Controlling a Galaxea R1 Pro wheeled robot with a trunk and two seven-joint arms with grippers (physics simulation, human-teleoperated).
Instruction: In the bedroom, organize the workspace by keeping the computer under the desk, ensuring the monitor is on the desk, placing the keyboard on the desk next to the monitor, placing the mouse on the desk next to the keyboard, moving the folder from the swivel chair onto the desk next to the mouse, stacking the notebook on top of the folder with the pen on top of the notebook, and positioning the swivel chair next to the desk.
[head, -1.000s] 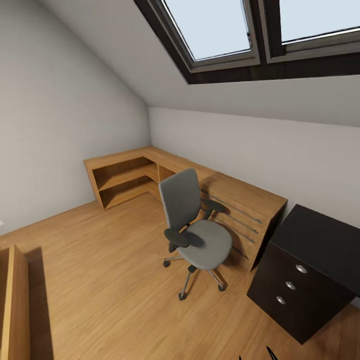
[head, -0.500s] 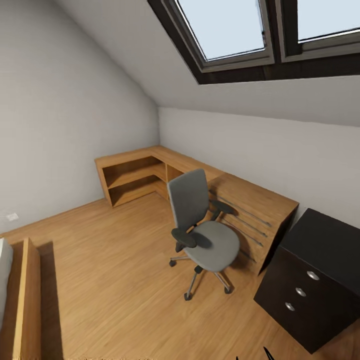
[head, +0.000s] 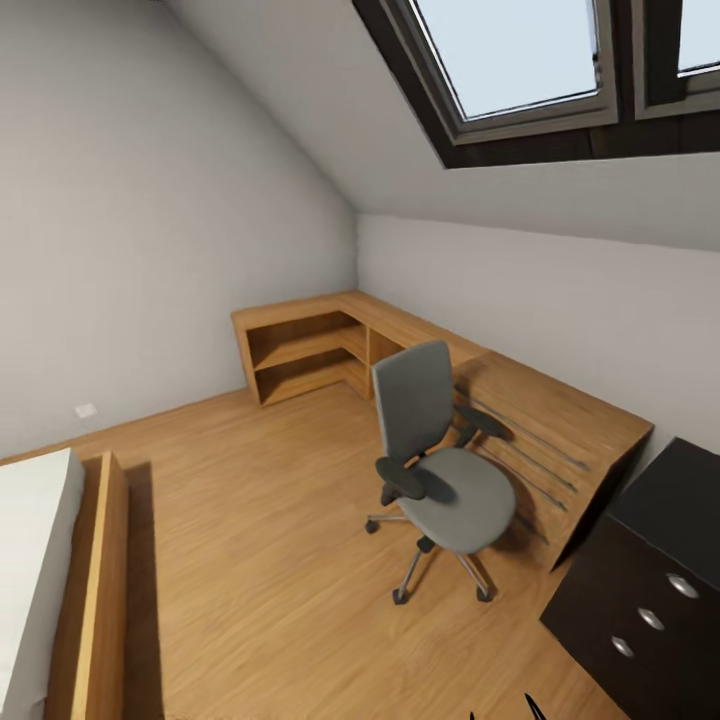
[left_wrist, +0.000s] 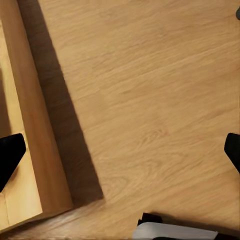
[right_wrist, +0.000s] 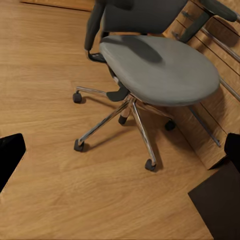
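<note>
The swivel chair (head: 440, 470), grey with black armrests and a chrome star base, stands on the wood floor in front of a light wooden chest. Its seat (right_wrist: 160, 67) is bare. The black desk (head: 675, 505) with round silver knobs is at the lower right of the head view, and its corner (right_wrist: 220, 205) lies past the chair's castors. My right gripper (right_wrist: 121, 152) hangs open over the floor near the chair base. My left gripper (left_wrist: 121, 152) is open above bare floor beside a wooden bed frame. Computer, monitor, keyboard, mouse, folder, notebook and pen are out of view.
A light wooden chest (head: 560, 440) with bar handles runs along the far wall behind the chair. Low open wooden shelving (head: 300, 355) fills the corner. A bed with a wooden frame (head: 95, 580) sits at the left. Open floor (head: 250, 520) lies between bed and chair.
The whole head view has swung left, so the chair, chest and desk sit further right in the picture and the bed has come into view. The things themselves have not moved.
</note>
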